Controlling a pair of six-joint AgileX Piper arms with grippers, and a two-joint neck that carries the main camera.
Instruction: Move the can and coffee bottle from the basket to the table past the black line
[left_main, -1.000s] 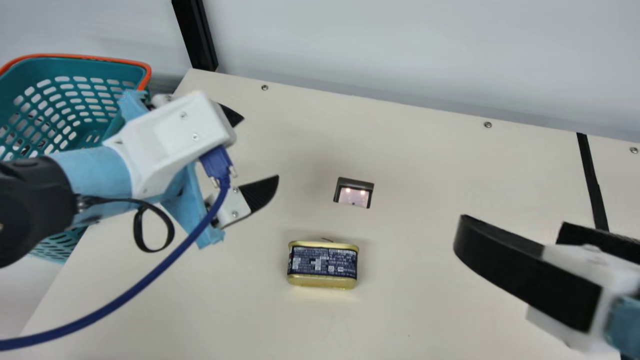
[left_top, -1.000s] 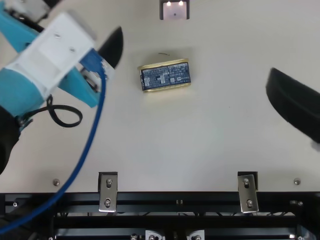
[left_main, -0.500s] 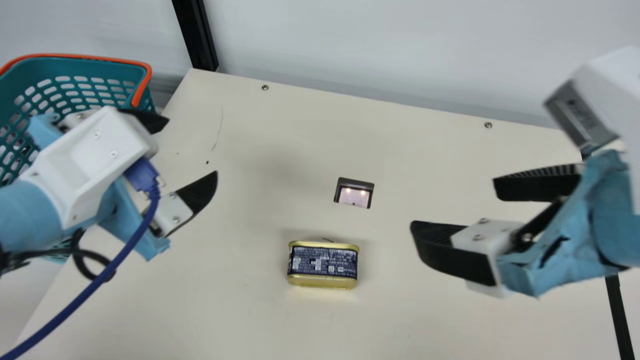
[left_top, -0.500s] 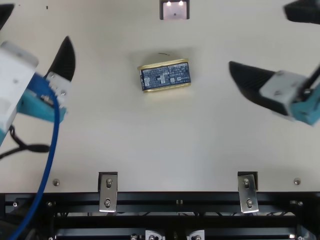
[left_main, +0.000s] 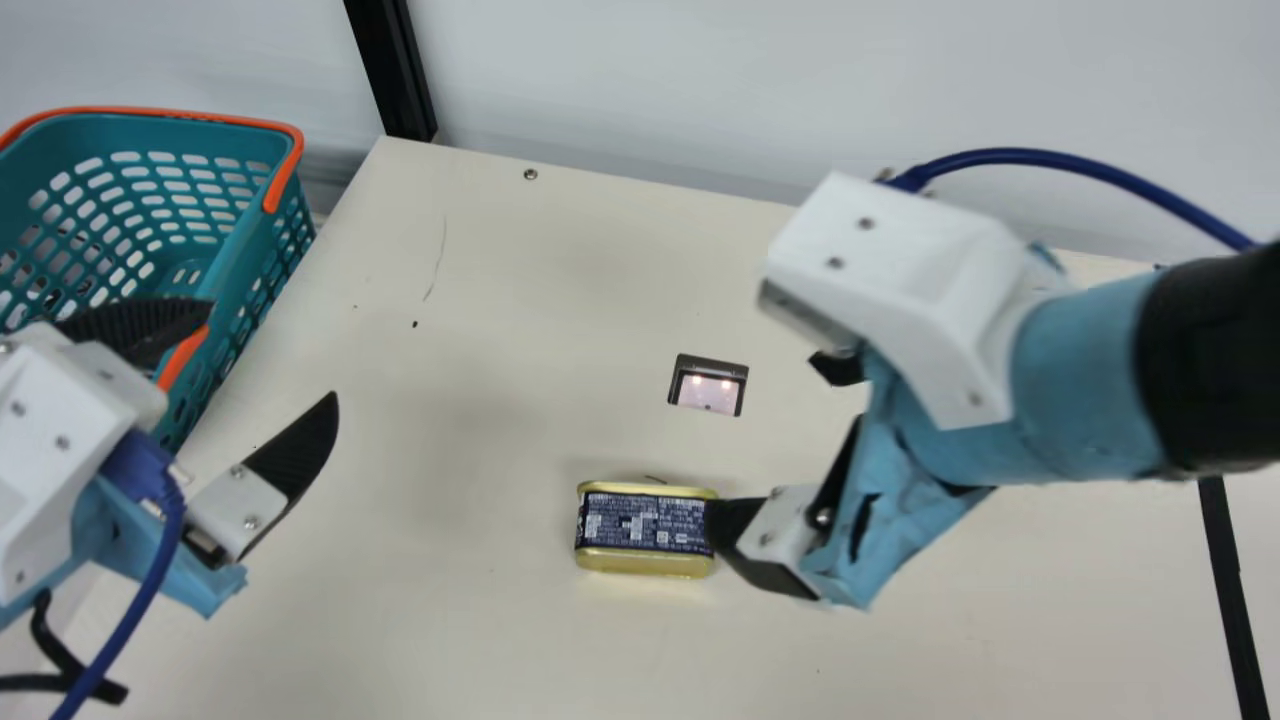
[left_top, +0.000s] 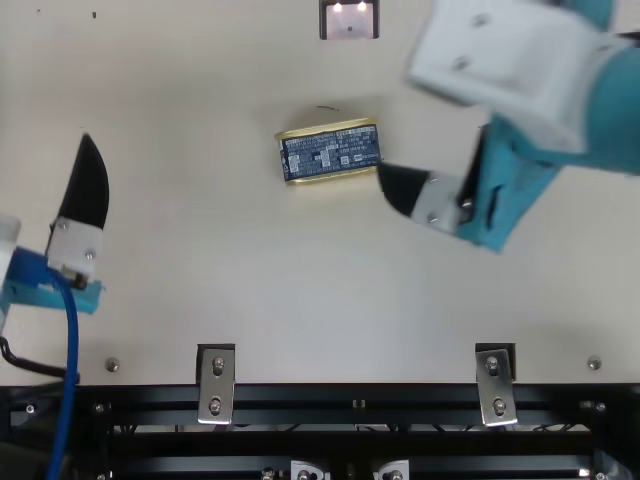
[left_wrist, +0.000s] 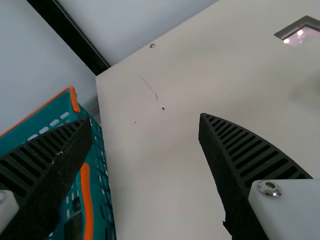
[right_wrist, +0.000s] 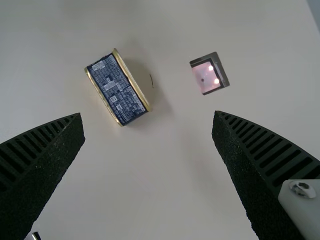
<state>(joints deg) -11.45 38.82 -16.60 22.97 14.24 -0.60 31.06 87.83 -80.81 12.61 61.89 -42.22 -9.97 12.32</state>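
Gold-edged can (right_wrist: 117, 90) on surface (right_wrist: 150, 190), just ahead of right gripper (right_wrist: 149, 116), spread; left gripper (left_wrist: 146, 121) spread too. Likely step: right-side pickup. Next: align, lower, close around can.

Can (left_main: 646, 530): gold rims, dark blue label, pale print. Basket (left_main: 255, 245): teal, pierced with rows of slots; handle (left_main: 283, 180) orange. Table (left_main: 480, 640): cream. Line (left_main: 1232, 600): black.
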